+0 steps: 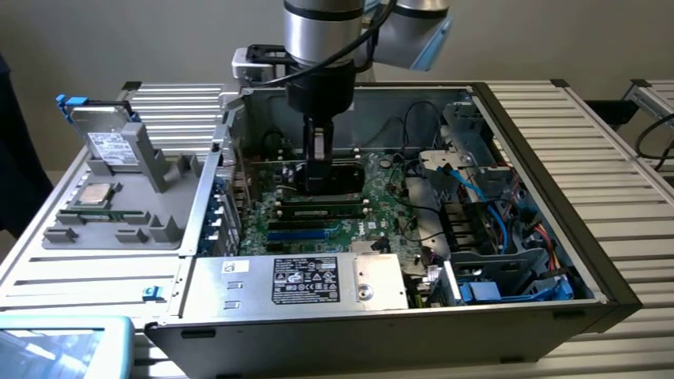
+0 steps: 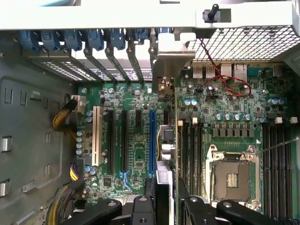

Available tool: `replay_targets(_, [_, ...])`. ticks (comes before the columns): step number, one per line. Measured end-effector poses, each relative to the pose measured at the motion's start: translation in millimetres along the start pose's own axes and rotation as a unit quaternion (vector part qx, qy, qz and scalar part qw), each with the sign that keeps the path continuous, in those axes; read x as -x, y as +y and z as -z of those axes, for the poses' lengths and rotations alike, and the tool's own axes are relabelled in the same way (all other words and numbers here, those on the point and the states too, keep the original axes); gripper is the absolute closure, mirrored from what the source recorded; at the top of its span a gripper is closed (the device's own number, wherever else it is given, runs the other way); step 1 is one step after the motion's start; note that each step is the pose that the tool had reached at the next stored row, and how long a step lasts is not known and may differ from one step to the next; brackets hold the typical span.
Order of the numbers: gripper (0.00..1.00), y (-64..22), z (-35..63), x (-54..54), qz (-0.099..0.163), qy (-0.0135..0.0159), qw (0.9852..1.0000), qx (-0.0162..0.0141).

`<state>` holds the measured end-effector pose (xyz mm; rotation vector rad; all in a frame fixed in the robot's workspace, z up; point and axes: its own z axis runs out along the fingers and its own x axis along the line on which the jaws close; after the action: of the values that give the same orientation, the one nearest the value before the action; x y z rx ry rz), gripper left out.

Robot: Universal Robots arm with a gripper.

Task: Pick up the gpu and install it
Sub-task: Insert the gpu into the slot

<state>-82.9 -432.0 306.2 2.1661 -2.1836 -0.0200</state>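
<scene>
Pincer (image 2: 167, 183) clamping thin gpu (image 2: 168, 143) (edge-on), silvery bracket (image 2: 171, 61), green motherboard (image 2: 136, 154)

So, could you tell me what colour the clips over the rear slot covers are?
Blue; the clips show best in the wrist view.

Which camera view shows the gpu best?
The wrist view: the gpu runs edge-on from its silvery bracket to the gripper, over the motherboard. In the exterior view it is a dark block below the arm, inside the case.

Robot arm (image 1: 316, 39) inside open computer case (image 1: 548, 158), gpu (image 1: 317, 178) over motherboard (image 1: 316, 227)
</scene>
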Motion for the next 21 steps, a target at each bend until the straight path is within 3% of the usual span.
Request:
replay_targets(5, [0.71, 0.1, -4.2, -4.0, 0.0, -0.0068, 1.0, 0.0024])
replay_targets(16, [0.71, 0.3, -11.8, -17.4, 0.001, -0.0237, 0.9997, 0.0027])
replay_targets(21, [0.71, 1.4, -16.1, -21.7, 0.002, -0.0282, 0.9996, 0.0028])
